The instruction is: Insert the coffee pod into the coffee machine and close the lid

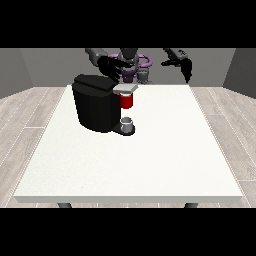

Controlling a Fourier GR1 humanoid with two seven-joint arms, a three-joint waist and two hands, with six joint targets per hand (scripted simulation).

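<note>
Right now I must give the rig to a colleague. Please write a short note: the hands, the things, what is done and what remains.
Hands: the black hand at the view's left hovers behind the black coffee machine; the hand at the view's right hangs in the air, away from everything.
Things: a red thing at the machine sits under its light grey lid part. A small grey thing stands on the machine's base; it is not the pod.
Done: the lid is closed; I cannot tell whether the pod is in.
Left: nothing that I can confirm.

One coffee machine [95, 102], two hands [111, 67] (both black)
</note>
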